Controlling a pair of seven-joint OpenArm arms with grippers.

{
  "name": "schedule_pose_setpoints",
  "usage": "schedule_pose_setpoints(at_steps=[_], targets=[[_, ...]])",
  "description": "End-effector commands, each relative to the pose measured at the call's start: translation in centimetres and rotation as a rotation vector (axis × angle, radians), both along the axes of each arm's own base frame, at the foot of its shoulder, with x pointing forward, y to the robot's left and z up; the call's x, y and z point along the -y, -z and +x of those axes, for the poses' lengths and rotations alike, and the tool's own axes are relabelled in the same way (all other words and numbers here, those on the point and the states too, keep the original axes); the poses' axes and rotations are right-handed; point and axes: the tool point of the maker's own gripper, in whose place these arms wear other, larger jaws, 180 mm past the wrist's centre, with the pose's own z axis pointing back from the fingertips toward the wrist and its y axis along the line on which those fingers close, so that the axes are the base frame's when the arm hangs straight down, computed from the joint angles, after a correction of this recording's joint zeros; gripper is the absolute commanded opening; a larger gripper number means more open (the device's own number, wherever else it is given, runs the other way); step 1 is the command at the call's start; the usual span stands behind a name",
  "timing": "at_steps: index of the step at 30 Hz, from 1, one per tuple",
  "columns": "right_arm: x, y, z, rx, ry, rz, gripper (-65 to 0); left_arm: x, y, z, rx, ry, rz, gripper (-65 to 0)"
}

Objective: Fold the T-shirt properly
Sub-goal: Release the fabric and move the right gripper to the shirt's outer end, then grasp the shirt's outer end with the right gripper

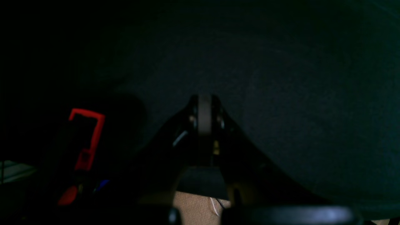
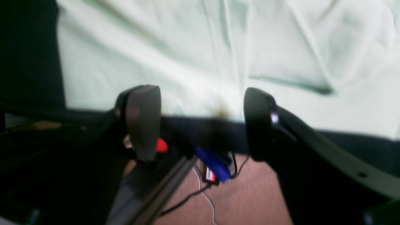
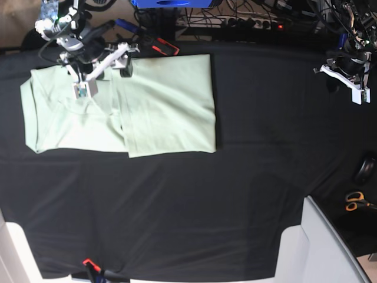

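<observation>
**R claw open over shirt edge, L claw shut & idle**

We see the right gripper (image 2: 201, 122) w/ jaws spread wide, nothing held, at the far edge of the T-shirt (image 3: 159, 100). Left gripper (image 1: 204, 125) is closed, empty, over the black tablecloth (image 3: 265, 177), well apart from the shirt. Shirt lies partly folded, flat, at the table's far left in base view.

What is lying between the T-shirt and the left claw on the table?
In the base view, only bare black tablecloth lies between the T-shirt and the left claw; nothing else rests on that stretch.
</observation>
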Motion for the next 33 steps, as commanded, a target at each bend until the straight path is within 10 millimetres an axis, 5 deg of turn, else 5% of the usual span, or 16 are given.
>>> schedule_pose_setpoints(at_steps=[1, 4, 7, 11, 15, 22, 33], targets=[[1.2, -1.0, 1.4, 0.067, 0.038, -0.006, -29.2, -0.7, -1.2, 0.7, 0.039, 0.005, 0.021, -65.0], [7.2, -2.0, 3.5, 0.109, 0.142, -0.109, -26.3, -0.7, -1.2, 0.7, 0.039, 0.005, 0.021, -65.0], [12.7, -3.0, 5.2, 0.090, 0.183, -0.213, -14.8, -0.7, -1.2, 0.7, 0.039, 0.005, 0.021, -65.0], [17.3, -4.4, 7.3, 0.096, 0.132, -0.297, -11.5, -0.7, -1.2, 0.7, 0.039, 0.005, 0.021, -65.0], [22.2, -3.0, 8.0, 0.025, 0.158, -0.296, -10.7, -0.7, -1.2, 0.7, 0.039, 0.005, 0.020, -65.0], [25.8, -0.8, 8.1, -0.044, 0.201, -0.210, -10.7, -0.7, -1.1, 0.6, 0.038, 0.004, 0.019, -65.0], [27.5, 1.4, 8.0, -0.079, 0.351, -0.048, -10.9, -0.6, -0.8, 0.0, 0.022, 0.003, 0.016, -65.0]])
